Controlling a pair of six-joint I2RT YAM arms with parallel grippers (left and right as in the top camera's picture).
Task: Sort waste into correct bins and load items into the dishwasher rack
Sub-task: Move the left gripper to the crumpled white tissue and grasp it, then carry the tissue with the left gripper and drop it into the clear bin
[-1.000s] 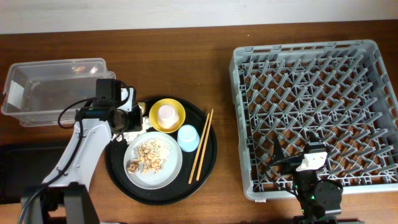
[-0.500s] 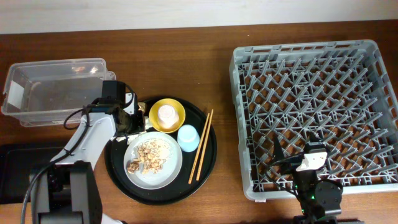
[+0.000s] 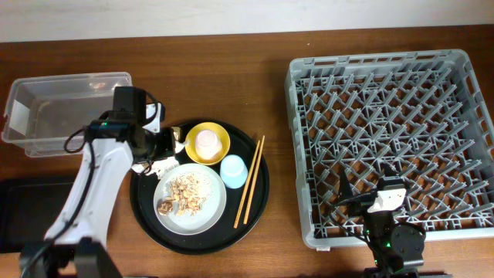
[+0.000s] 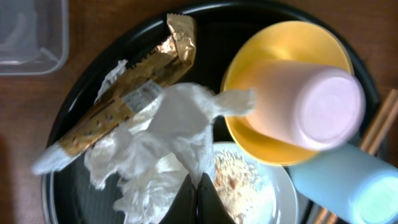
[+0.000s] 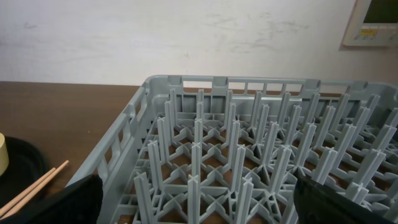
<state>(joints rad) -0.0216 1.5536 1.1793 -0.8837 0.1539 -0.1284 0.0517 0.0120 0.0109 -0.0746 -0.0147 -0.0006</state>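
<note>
My left gripper (image 3: 160,152) is shut on the crumpled white napkin (image 4: 158,140) at the left of the round black tray; its fingertips (image 4: 199,200) pinch a fold. A gold wrapper (image 4: 127,99) lies beside the napkin. The yellow bowl (image 3: 191,150) holds the cream-pink cup (image 3: 207,140). The light blue cup (image 3: 234,171), the plate (image 3: 217,212) with brown food scraps (image 3: 187,191) and the chopsticks (image 3: 249,181) lie on that tray. My right gripper (image 3: 370,205) is open and empty over the grey rack's (image 3: 394,93) front edge (image 5: 124,155).
The round black tray (image 3: 260,193) sits at centre left. The clear box (image 3: 65,116) stands at back left, just behind my left arm. The flat black tray (image 3: 23,212) lies at front left. Bare wooden table separates the round tray from the rack.
My left arm's wrist has shifted a little left and toward the clear box. The napkin now shows at the gripper tip. The right arm has not moved.
</note>
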